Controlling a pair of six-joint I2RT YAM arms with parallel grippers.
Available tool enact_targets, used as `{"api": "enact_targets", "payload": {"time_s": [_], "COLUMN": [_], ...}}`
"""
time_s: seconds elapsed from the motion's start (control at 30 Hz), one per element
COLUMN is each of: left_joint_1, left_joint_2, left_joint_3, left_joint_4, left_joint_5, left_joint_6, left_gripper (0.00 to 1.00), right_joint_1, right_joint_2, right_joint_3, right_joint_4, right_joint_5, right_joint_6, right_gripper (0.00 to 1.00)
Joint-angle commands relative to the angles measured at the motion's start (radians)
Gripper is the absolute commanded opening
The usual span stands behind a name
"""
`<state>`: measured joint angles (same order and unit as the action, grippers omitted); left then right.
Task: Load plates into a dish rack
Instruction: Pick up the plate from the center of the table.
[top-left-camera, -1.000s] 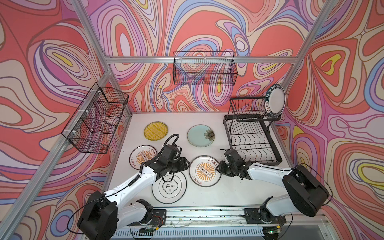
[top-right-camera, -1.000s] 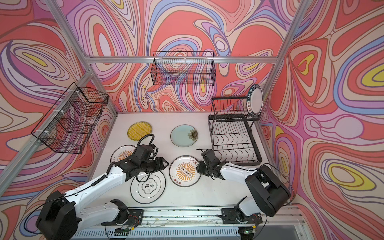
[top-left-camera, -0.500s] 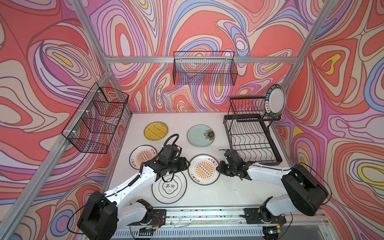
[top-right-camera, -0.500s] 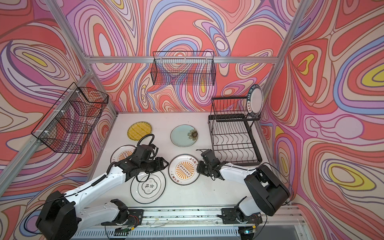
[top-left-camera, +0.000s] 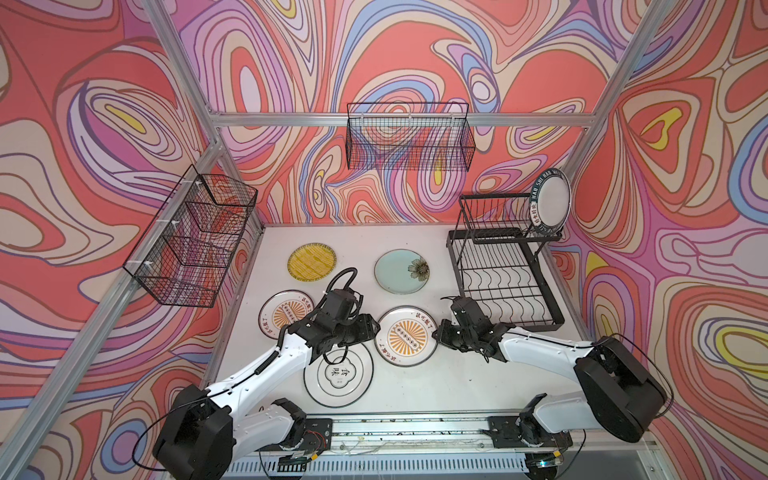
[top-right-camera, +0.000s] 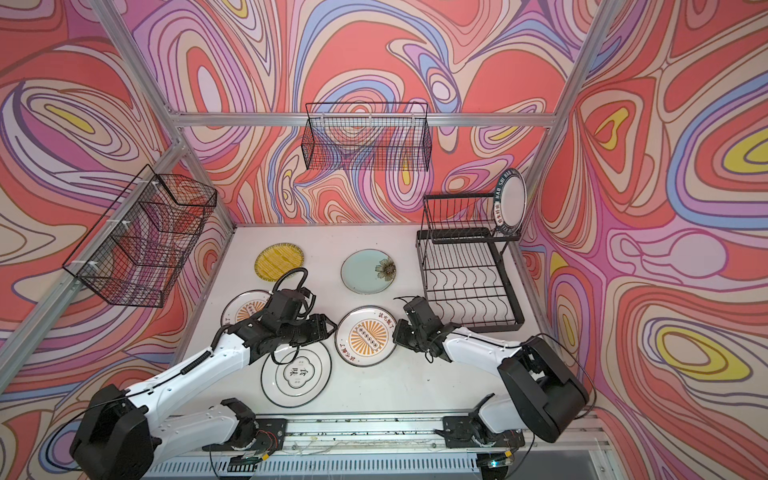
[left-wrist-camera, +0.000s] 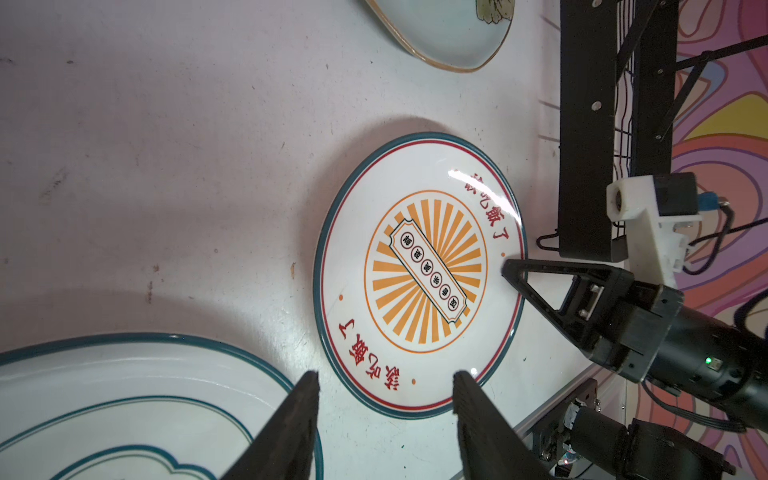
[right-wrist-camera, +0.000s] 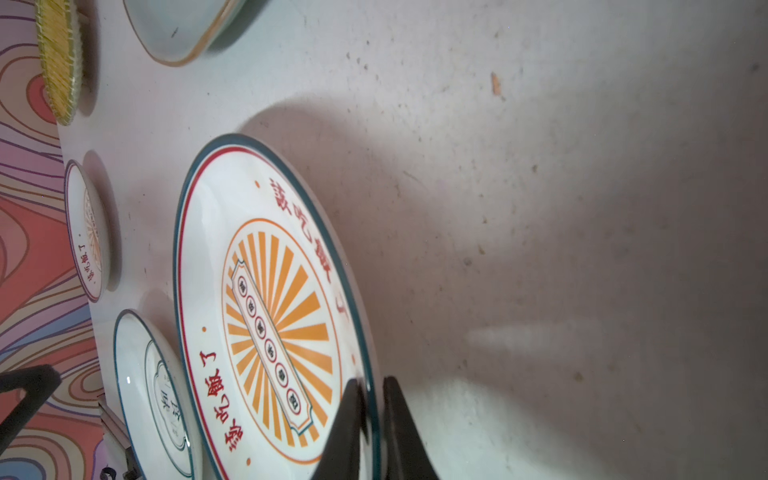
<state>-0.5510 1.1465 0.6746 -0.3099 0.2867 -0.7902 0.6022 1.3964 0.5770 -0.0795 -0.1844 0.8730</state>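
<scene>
Right gripper (right-wrist-camera: 371, 384) clamped on sunburst plate (right-wrist-camera: 270, 324) rim; left gripper (left-wrist-camera: 384, 376) open, near plate's opposite edge.

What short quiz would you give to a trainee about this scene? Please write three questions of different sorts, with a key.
1. True or false: the right gripper is shut on the rim of an orange-sunburst plate.
2. Which plate stands on edge in the dish rack? A: the yellow striped plate. B: the white plate with dark lettered rim. C: the pale green plate with flower.
3. Fill in: the left gripper is ___, holding nothing.
Key: 1 true; 2 B; 3 open.
</scene>
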Motion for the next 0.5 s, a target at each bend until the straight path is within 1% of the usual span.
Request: {"api": "enact_targets", "payload": {"time_s": [0.0,0.47], "left_joint_1": [-0.004,-0.004], "left_joint_2": [-0.013,0.039], "left_joint_3": [0.002,-0.007], "left_joint_4": [-0.018,0.009], "left_joint_5": [-0.019,-0.001], "left_joint_6": [-0.009,-0.008], "left_gripper": [0.55,0.56], "right_joint_1": [0.001,0.001], "right_joint_2": [-0.013,-0.104], "right_joint_3": [0.016,0.037], "right_joint_4": [-0.074,-0.075], "right_joint_5": [0.020,-0.010], "right_joint_6": [-0.002,0.020], "right_gripper": [0.00,0.00]}}
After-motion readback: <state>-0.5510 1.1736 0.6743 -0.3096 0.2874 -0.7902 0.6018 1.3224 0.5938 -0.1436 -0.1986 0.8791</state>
